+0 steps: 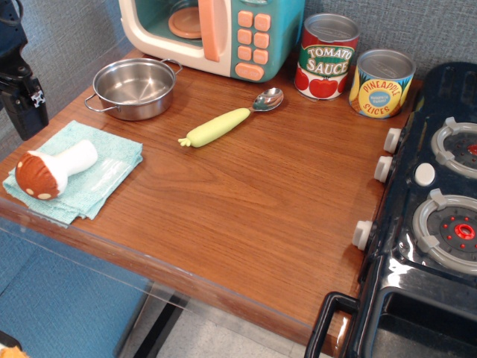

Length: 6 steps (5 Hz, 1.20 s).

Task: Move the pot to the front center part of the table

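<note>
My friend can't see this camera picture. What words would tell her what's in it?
A shiny steel pot sits at the back left of a wooden table, near a toy microwave. The robot's gripper is at the far left edge.

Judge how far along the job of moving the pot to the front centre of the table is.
Nothing looks done: the pot sits at the back left of the table, near the toy microwave. The gripper holds nothing. Grasping, carrying and placing all remain.

The pot [135,88] is shiny silver. The table [246,186] is reddish-brown with wood lines. The cloth [89,179] is light blue-green.
</note>
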### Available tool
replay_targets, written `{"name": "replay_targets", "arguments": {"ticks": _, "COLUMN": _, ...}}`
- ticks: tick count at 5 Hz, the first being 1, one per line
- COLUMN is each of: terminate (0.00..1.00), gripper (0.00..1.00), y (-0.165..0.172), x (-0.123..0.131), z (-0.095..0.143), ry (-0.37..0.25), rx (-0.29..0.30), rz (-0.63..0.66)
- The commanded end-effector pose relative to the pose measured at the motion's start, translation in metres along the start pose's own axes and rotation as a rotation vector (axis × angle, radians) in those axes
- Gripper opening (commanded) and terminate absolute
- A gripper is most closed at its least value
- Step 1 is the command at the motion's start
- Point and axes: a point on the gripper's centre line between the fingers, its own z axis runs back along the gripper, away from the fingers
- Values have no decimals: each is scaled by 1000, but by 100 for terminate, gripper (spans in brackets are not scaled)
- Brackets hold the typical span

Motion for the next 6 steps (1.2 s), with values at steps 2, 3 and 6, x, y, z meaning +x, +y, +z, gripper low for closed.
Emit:
{"name": "replay_targets", "arguments": {"ticks": 2, "terminate": 0, "gripper": 100, "y": -4, "x": 16, "z": 4, "ry": -39, "rx": -25, "rz": -27}}
{"name": "replay_targets", "arguments": {"ticks": 3, "terminate": 0, "gripper": 100, "y": -9, "x": 35, "z": 6, "ry": -70, "rx": -28, "rz": -44}}
{"name": "replay_targets", "arguments": {"ticks": 6, "terminate": 0, "gripper": 100, "y": -39, "x": 138, "z": -28, "ry": -120, "rx": -86, "rz": -152}}
